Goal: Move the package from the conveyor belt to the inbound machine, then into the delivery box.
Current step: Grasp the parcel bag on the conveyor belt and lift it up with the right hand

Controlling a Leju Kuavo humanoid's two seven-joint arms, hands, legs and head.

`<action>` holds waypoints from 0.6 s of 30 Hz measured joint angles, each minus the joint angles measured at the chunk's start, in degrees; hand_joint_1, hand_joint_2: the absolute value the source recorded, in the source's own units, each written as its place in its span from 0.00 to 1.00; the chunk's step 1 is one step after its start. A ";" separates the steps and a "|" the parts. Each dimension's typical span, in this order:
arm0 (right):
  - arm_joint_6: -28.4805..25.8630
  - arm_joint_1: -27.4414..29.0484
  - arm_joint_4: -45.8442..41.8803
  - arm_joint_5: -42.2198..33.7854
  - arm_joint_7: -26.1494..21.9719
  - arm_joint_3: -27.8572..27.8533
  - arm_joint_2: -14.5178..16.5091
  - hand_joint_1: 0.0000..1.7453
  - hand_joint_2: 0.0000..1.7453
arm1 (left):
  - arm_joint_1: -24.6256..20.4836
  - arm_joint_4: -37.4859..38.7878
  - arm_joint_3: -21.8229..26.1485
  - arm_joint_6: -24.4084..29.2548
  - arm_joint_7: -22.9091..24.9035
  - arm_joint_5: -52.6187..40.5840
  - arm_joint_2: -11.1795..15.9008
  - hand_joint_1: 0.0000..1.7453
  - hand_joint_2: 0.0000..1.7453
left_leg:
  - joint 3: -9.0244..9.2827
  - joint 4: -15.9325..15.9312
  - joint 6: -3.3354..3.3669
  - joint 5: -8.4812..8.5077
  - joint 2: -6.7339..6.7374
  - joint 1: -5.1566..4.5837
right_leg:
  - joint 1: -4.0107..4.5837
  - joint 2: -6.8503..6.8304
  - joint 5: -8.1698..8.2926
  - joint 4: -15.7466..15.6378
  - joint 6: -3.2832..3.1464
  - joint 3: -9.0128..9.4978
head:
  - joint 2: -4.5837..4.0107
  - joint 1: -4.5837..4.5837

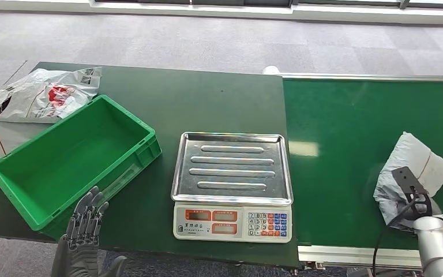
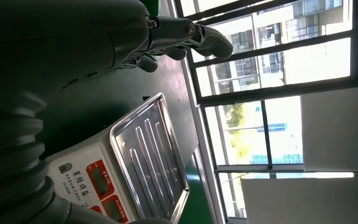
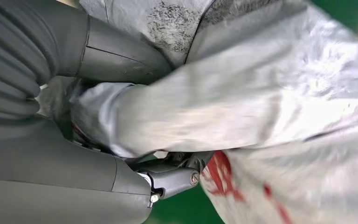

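One green crate point(image 1: 69, 164) at left centre holds nothing, one scale tray point(image 1: 232, 167) is bare, and right hand point(image 3: 135, 116) fingers clamp one grey package point(image 1: 412, 170) on the conveyor belt point(image 1: 346, 144), lower right; left hand point(image 1: 83, 228) fingers spread.

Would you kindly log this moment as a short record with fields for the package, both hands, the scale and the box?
package: crumpled grey plastic mailer bag, on the green conveyor belt, gripped
right hand: right hand wrapped around the bag's near end
left hand: left hand empty, fingers apart, at the table's near edge beside the box
scale: silver-tray electronic scale on the dark green table, tray bare
box: green plastic crate, nothing inside
other: printed white mailer bags behind the crate
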 joint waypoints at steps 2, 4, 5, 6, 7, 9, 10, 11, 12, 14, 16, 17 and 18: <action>-5.45 0.28 -4.00 -7.84 -7.16 0.01 1.36 1.00 1.00 | 0.09 -0.11 0.20 0.41 -0.41 -0.02 -0.22 0.00 1.00 | 0.05 0.01 -0.01 0.13 -0.11 -0.03 | -0.04 -0.10 0.06 0.06 -0.01 -0.16 | 0.00 0.01; -12.48 1.60 -11.53 -18.41 -13.94 0.14 3.20 1.00 1.00 | 0.10 -0.10 0.23 1.55 -1.01 -0.02 -0.38 0.00 1.00 | -0.02 0.01 -0.03 0.19 -0.21 -0.07 | -0.09 -0.17 0.09 0.11 -0.02 -0.29 | 0.00 0.00; -15.69 2.69 -16.62 -23.31 -16.14 0.49 4.12 1.00 1.00 | 0.08 -0.08 0.22 2.32 -1.32 -0.02 -0.41 0.00 1.00 | -0.05 0.01 -0.03 0.19 -0.26 -0.08 | -0.11 -0.21 0.08 0.13 -0.03 -0.33 | 0.00 -0.01; -18.33 3.92 -22.20 -27.32 -17.32 1.16 4.91 1.00 1.00 | 0.05 -0.05 0.20 3.12 -1.60 -0.02 -0.42 0.00 1.00 | -0.08 0.00 -0.04 0.19 -0.30 -0.09 | -0.12 -0.24 0.06 0.15 -0.05 -0.37 | 0.00 0.00; -20.61 5.16 -27.90 -30.19 -17.98 2.14 5.55 1.00 1.00 | -0.01 -0.02 0.15 3.89 -1.85 0.00 -0.41 0.00 1.00 | -0.12 -0.02 -0.04 0.19 -0.31 -0.10 | -0.12 -0.24 0.05 0.18 -0.06 -0.43 | 0.00 0.01; -24.65 7.26 -39.22 -33.15 -18.84 4.94 6.46 1.00 1.00 | -0.26 0.02 -0.01 5.17 -2.27 0.05 -0.32 0.00 1.00 | -0.22 -0.04 -0.06 0.19 -0.27 -0.12 | -0.13 -0.20 0.02 0.25 -0.11 -0.59 | 0.00 0.00; -26.24 8.03 -44.30 -33.67 -19.06 6.59 6.74 1.00 1.00 | -0.44 0.03 -0.14 5.67 -2.43 0.07 -0.23 0.00 1.00 | -0.25 -0.05 -0.08 0.19 -0.24 -0.12 | -0.14 -0.16 0.00 0.28 -0.12 -0.66 | 0.00 0.00; -27.19 8.59 -49.12 -33.98 -19.04 8.48 6.92 1.00 1.00 | -0.65 0.04 -0.28 6.07 -2.57 0.08 -0.10 0.00 1.00 | -0.27 -0.05 -0.10 0.19 -0.22 -0.12 | -0.14 -0.14 -0.01 0.30 -0.14 -0.71 | 0.00 0.00; -27.37 8.96 -53.36 -34.13 -18.69 10.57 7.01 1.00 1.00 | -0.84 0.06 -0.44 6.47 -2.71 0.08 0.05 0.00 1.00 | -0.27 -0.06 -0.13 0.20 -0.19 -0.12 | -0.13 -0.11 -0.02 0.31 -0.16 -0.73 | 0.00 0.00; -25.72 9.24 -60.14 -33.62 -17.25 15.33 7.05 1.00 1.00 | -1.07 0.06 -0.71 7.01 -3.00 -0.11 0.33 0.00 1.00 | -0.26 -0.08 -0.17 0.20 -0.10 -0.11 | -0.13 -0.06 -0.03 0.33 -0.19 -0.75 | 0.00 0.00; -23.12 9.19 -64.38 -31.20 -15.23 20.45 7.12 1.00 1.00 | -1.13 0.07 -0.92 7.26 -3.38 -0.69 0.46 0.00 1.00 | -0.23 -0.09 -0.19 0.19 -0.01 -0.10 | -0.12 0.02 -0.04 0.35 -0.22 -0.75 | 0.00 -0.01; -21.58 9.07 -65.70 -29.25 -13.85 23.16 7.18 1.00 1.00 | -1.16 0.10 -1.05 7.29 -3.64 -1.11 0.49 0.00 1.00 | -0.23 -0.10 -0.19 0.19 0.01 -0.09 | -0.11 0.05 -0.04 0.35 -0.22 -0.75 | 0.00 0.00; -19.97 8.84 -66.47 -27.21 -12.36 25.77 7.28 1.00 1.00 | -1.21 0.16 -1.20 7.29 -3.92 -1.51 0.51 0.00 1.00 | -0.22 -0.10 -0.20 0.20 0.02 -0.09 | -0.11 0.06 -0.04 0.35 -0.22 -0.75 | 0.00 -0.01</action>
